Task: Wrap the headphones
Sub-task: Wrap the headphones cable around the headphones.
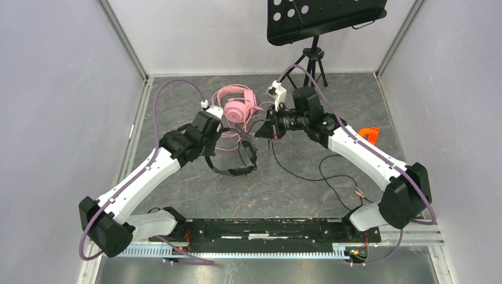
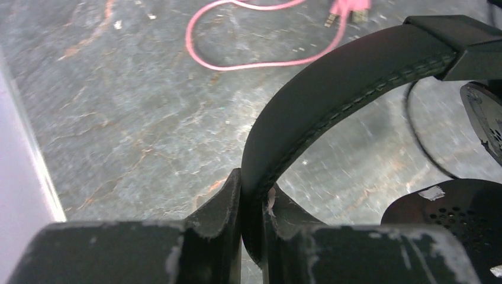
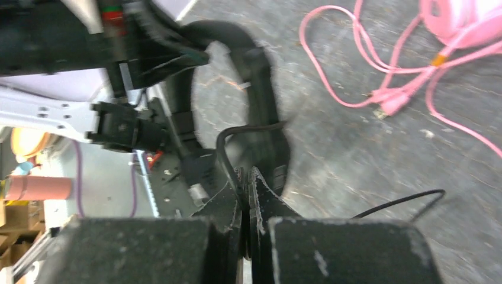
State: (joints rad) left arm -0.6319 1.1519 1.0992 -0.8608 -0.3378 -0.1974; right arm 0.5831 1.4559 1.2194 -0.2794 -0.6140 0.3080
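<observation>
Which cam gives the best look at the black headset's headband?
Left wrist. The headband fills the frame, sharp, clamped between the left claw's fingers. Top view shows the black headset small, partly hidden by the left arm. Right wrist shows it blurred behind the right claw, which pinches the thin black cable.

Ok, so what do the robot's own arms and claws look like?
Both the left arm and right arm have white tapered links between bulky black joints, with a purple cable looping along each. A small white block sits at each wrist. The left claw and right claw have black fingers, scuffed pale at the edges.
</observation>
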